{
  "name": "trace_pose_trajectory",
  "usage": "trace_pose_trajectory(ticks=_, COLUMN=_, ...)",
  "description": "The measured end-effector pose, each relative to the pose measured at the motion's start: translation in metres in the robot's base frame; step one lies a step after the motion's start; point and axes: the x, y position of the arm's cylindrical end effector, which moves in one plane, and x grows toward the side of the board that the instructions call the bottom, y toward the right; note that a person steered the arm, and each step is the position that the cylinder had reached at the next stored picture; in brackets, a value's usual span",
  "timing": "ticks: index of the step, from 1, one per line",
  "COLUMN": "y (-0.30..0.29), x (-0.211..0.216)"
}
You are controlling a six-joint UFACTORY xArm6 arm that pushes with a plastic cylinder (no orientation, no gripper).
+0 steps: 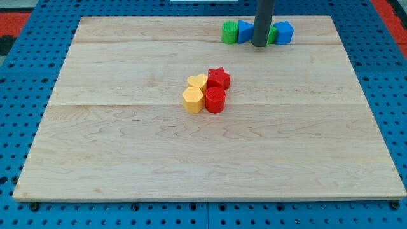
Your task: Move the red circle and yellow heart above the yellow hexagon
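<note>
The yellow hexagon (193,100) lies near the board's middle. The yellow heart (198,82) touches it on its upper side. The red circle (215,100) touches the hexagon on its right. A red star (219,78) sits just above the red circle, beside the heart. My tip (259,44) stands far off at the view's top, among the green and blue blocks, well up and right of the cluster.
At the view's top a green block (229,32) and a blue block (244,31) stand left of the rod; another green block (273,35) and a blue cube (283,32) stand right of it. The wooden board (127,159) rests on a blue pegboard.
</note>
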Motion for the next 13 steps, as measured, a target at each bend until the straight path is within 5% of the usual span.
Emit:
trace_pose_trajectory(ticks=7, y=0.028, x=0.026)
trace_pose_trajectory(ticks=8, y=0.028, x=0.066)
trace_pose_trajectory(ticks=10, y=-0.012, x=0.176)
trace_pose_trajectory(ticks=13, y=-0.158, x=0.134)
